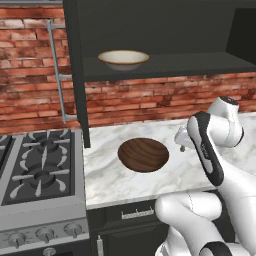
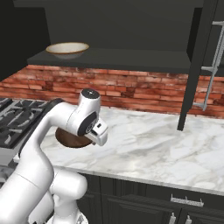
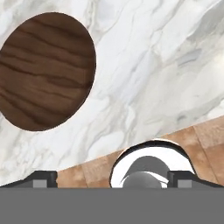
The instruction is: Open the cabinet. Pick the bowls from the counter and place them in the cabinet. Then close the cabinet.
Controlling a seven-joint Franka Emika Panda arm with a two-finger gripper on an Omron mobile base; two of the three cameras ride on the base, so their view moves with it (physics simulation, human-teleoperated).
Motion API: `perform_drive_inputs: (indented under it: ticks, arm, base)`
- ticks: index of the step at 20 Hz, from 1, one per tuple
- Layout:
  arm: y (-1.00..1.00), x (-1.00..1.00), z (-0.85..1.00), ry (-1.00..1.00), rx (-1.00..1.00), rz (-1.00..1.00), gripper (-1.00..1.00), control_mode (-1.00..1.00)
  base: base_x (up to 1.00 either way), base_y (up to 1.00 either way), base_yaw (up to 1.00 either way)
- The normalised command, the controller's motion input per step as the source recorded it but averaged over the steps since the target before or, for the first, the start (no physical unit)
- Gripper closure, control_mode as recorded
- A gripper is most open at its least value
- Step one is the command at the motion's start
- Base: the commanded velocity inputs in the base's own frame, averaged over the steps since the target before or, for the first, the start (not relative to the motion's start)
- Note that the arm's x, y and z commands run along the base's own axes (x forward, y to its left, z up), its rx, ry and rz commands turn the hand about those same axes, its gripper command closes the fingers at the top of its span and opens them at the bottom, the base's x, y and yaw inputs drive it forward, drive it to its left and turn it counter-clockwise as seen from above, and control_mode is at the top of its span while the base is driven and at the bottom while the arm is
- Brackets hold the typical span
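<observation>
Black raised-panel wall cabinet stood open, the cream tan-rimmed shallow bowl already on its shelf at twelve o'clock. On the white-grey marble counter the dark brown wood-grain bowl waited; at three o'clock the gripper hung spread, empty. Closing remained.

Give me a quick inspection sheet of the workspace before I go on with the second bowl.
Surface: marble counter, bare apart from one bowl.
Job's things: cabinet open; cream bowl upright on its shelf; wood-grain bowl on the counter, right of the stovetop.
Clutter: nothing seen.
Grippers: gripper open, holding nothing, above the counter beside the wood-grain bowl, not touching it.
Cables: nothing seen.
Surroundings: brick wall; open cabinet door hangs over the counter; dark drawers below.
</observation>
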Motion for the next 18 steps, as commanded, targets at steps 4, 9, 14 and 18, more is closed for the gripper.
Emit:
perform_drive_inputs:
  ticks: [4,9,14,18]
  arm:
    - [0.04,0.35,-0.2,0.05,0.0,0.04,-1.0,-1.0]
    - [0.08,0.3,-0.24,0.02,0.0,0.06,-1.0,-1.0]
    - [0.07,0.2,-0.29,-0.03,0.0,0.07,-1.0,-1.0]
    - [0.06,0.24,-0.25,0.0,0.0,0.06,-1.0,-1.0]
  base:
    - [0.0,0.0,0.0]
    - [0.0,0.0,0.0]
    - [0.0,0.0,0.0]
    - [0.0,0.0,0.0]
